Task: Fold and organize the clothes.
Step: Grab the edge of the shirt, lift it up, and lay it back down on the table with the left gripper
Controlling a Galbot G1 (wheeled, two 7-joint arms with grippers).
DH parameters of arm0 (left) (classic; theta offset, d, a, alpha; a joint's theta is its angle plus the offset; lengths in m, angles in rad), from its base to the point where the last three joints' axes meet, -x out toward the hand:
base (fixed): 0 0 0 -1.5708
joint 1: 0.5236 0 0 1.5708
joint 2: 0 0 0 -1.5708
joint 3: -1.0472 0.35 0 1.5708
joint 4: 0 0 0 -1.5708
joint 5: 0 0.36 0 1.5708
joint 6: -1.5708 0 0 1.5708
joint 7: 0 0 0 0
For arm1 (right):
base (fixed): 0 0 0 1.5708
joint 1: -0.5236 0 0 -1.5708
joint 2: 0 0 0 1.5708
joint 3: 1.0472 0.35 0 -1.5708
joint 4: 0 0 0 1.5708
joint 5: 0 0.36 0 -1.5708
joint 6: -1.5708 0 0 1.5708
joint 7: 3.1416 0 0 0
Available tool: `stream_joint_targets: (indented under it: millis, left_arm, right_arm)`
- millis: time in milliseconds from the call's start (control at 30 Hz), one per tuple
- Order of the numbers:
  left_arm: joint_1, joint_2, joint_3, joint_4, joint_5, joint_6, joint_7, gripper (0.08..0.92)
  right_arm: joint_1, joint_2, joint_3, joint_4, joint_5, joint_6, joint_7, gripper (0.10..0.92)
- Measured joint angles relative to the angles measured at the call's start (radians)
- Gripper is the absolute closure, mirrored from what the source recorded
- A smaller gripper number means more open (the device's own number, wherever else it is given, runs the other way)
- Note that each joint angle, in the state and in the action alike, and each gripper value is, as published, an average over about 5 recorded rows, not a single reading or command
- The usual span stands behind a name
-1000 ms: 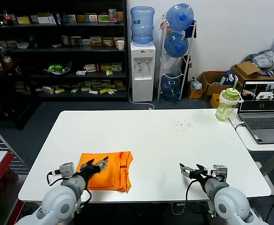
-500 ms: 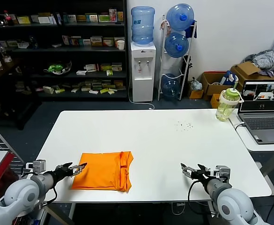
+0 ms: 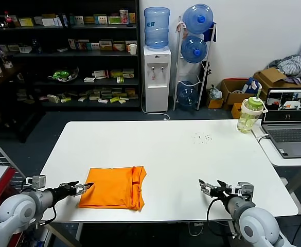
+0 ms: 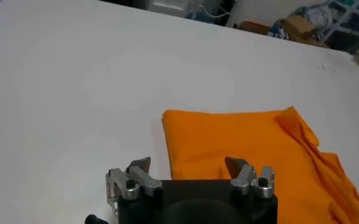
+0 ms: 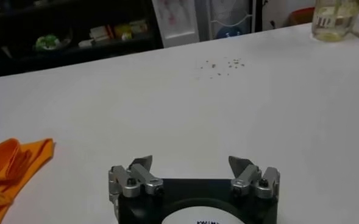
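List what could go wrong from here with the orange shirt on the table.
1. The folded orange T-shirt lies close to the near edge of the table; a nudge from the open left gripper, right beside its corner, could push it off or undo the fold.
2. Its bunched side looks loose and may spring open.
3. The open right gripper waits far away, unable to steady the shirt.

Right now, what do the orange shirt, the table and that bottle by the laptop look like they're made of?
Orange shirt: soft matte fabric, probably cotton knit; it lies in limp folds with a bunched edge.
Table: smooth white top with a slight sheen, likely laminate or coated board; the core can't be told.
Bottle: translucent greenish body, probably plastic, with a paler lid.
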Motion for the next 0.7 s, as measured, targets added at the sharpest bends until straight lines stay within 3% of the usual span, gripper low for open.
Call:
stream_joint_targets:
  millis: [533, 700]
  left_arm:
    - [-0.039, -0.042, 0.039, 0.042, 0.042, 0.004, 0.021, 0.178]
    - [-0.040, -0.051, 0.046, 0.046, 0.056, 0.004, 0.021, 0.228]
  right_arm:
    - [-0.003, 0.001, 0.002, 0.001, 0.000, -0.001, 0.005, 0.203]
    - [-0.002, 0.002, 0.002, -0.002, 0.000, -0.001, 0.005, 0.203]
